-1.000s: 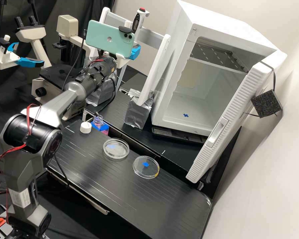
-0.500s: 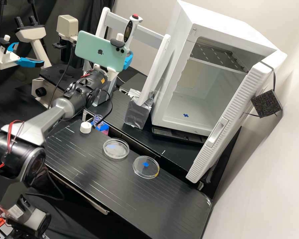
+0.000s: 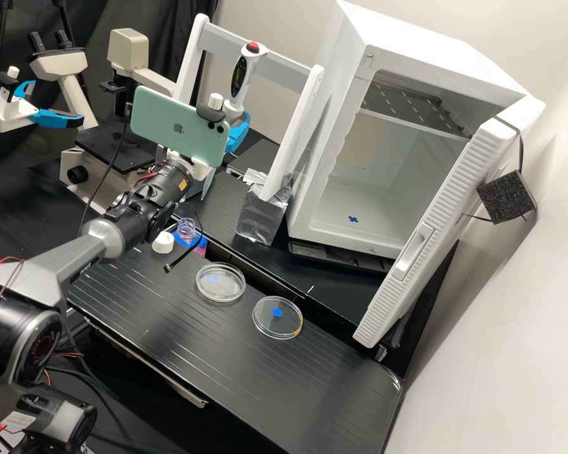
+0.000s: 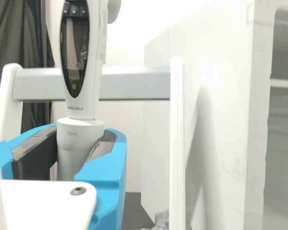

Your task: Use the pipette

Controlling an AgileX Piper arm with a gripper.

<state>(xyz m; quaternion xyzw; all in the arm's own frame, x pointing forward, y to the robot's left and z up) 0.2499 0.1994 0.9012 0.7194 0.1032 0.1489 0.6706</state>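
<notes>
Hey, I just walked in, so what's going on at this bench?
A robot arm is holding a pipette in its gripper, roughly upright, with the blue fingers closed around its lower body. It is up in the air near a white and grey stand, away from the two clear dishes on the bench. An open bottle stands by the bench, its white cap off beside it. It looks like pipetting work, with no liquid being dispensed into the dishes.

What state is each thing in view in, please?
Pipette, held roughly upright
Claw, closed on the pipette
Bottle, uncapped
Cap, off the bottle, on the bench
Dishes, flat on the bench
Cabinet door, open
</notes>
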